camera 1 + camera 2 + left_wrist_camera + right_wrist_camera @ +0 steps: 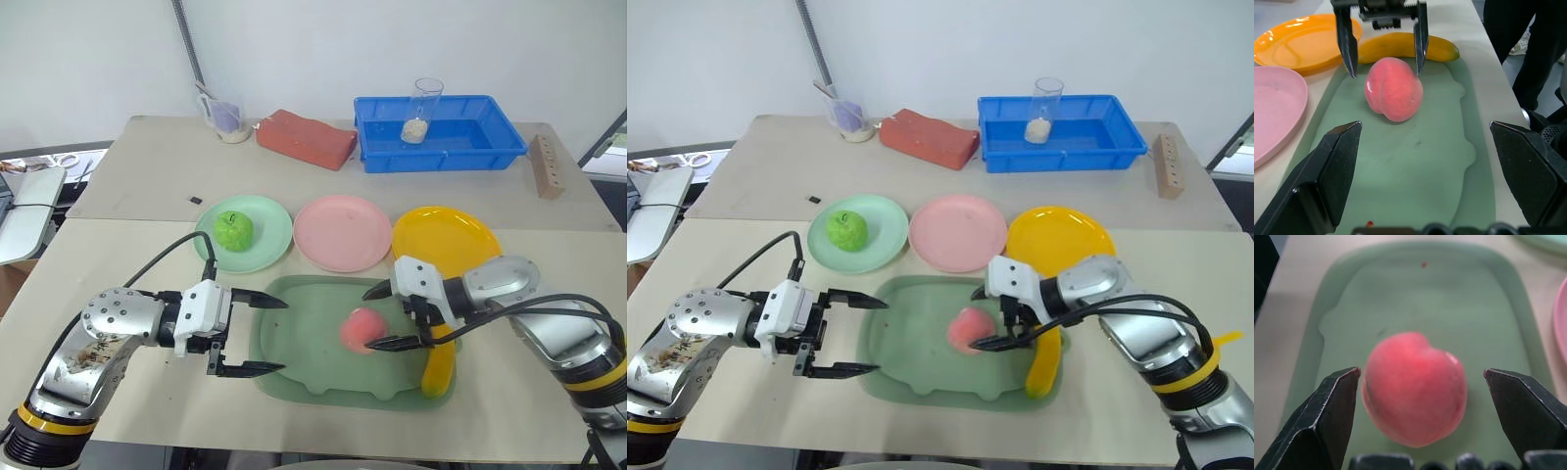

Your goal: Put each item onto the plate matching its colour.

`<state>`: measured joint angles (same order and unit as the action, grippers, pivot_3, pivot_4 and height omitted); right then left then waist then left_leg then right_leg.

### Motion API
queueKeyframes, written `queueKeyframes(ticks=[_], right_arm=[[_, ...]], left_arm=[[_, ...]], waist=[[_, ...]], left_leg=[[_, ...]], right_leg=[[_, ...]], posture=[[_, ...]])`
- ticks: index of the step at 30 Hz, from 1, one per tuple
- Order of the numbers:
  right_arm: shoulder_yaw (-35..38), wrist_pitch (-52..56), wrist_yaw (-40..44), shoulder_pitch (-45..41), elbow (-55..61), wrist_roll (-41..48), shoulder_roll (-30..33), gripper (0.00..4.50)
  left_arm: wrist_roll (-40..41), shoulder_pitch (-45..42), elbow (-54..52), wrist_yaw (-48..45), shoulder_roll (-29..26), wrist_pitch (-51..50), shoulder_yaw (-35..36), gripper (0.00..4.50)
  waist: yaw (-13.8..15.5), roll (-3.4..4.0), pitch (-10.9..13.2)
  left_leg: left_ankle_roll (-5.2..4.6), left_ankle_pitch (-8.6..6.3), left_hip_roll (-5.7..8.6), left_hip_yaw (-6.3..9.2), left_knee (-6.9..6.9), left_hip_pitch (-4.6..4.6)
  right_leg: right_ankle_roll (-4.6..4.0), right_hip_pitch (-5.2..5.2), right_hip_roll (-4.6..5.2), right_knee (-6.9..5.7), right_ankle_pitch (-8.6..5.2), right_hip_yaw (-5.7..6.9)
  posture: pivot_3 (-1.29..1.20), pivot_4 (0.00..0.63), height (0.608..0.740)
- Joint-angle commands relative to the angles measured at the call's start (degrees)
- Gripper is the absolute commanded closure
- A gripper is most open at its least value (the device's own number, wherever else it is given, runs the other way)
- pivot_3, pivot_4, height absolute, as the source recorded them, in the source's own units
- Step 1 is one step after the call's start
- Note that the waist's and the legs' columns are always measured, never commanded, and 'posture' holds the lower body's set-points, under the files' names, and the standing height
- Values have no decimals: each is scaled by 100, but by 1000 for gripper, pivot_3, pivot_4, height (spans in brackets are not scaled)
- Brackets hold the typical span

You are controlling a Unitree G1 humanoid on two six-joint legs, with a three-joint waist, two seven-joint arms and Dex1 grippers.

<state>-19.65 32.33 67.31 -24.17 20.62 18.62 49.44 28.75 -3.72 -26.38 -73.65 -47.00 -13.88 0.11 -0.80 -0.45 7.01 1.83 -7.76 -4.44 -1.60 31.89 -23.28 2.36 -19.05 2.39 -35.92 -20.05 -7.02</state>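
Green apple (233, 230) sits on the mint plate (270, 238); pink plate (343, 233) and yellow plate (446, 239) hold nothing. Peach (361, 328) and banana (438, 367) lie in the dull-green tray (304, 364) — right gripper (383, 315) wide around the peach, left gripper (265, 334) wide too.

On the desk (118, 196) three plates stand in a row — the left plate (269, 245) carrying the apple (233, 231), the middle plate (342, 232) and the right plate (446, 238) bare. Just before them lies the tray (294, 362); the peach (360, 329) rests in it, the banana (438, 370) along its right edge. Behind the plates — a block (306, 138), and right of it a bin (439, 132) with a glass (421, 110) inside.
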Motion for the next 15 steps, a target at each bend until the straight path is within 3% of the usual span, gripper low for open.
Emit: queueKeyframes(ticks=[1,8,15], right_arm=[[10,-77,15,-5,76,-78,-62,0],[72,37,247,90,182,65,3,2079],[417,401,263,-290,49,422,-122,2230]], left_arm=[[101,-28,-179,24,-58,80,110,48],[138,87,-316,101,-52,48,83,0],[118,-31,-208,395,88,-25,102,0]], waist=[[-3,0,0],[-1,1,-1],[-5,-1,1]], left_leg=[[0,0,0,0,-1,0],[0,0,0,0,-1,0],[0,0,0,0,0,2]], right_leg=[[0,0,0,0,0,0],[0,0,0,0,0,1],[0,2,0,-1,0,1]], posture=[[0,150,740],[0,150,740],[0,150,740]])
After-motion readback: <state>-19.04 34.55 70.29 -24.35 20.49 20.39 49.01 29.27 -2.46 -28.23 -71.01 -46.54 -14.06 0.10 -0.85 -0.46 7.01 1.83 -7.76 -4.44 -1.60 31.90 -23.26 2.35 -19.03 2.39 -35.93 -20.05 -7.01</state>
